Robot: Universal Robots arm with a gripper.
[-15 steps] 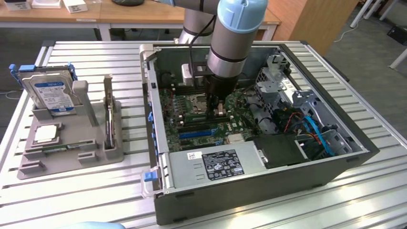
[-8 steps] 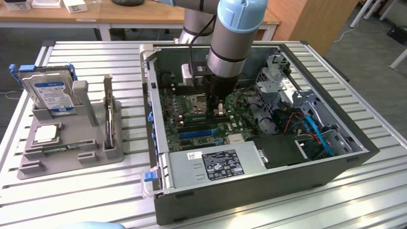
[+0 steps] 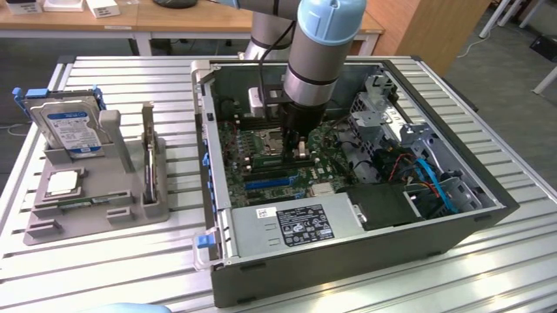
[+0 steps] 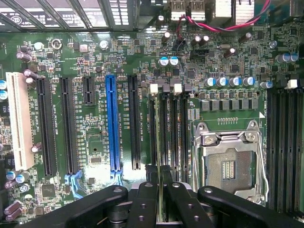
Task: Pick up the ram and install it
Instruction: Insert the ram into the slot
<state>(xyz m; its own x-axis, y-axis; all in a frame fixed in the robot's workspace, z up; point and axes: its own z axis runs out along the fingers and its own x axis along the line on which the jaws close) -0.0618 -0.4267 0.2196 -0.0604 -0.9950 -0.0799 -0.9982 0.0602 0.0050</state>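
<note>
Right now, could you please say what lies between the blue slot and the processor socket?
Wrist view: a black expansion slot, then memory slots, with the claw holding the ram over them.

**Entry: open computer case and parts holder on a slatted table**

We list the computer case (image 3: 348, 264) on the table (image 3: 113, 277) toward the exterior view's right, with the parts holder (image 3: 96, 218) just beside it on the exterior view's left. In the holder, the hard drive (image 3: 72, 127) stands upright at the far end and the processor chip (image 3: 62, 184) lies flat in front of it. In the case, the motherboard (image 3: 261, 173) lies on the floor. The power supply (image 3: 291, 225) is at the near end and the drive cage (image 3: 383, 114) is along the exterior view's right. On the board, the memory slots (image 4: 167, 128) lie between the expansion slots (image 4: 111, 123) and the processor socket (image 4: 228, 161). The gripper (image 4: 159, 173) hangs over these memory slots, with the ram (image 4: 160, 204) clamped edge-on between its fingers.
</note>
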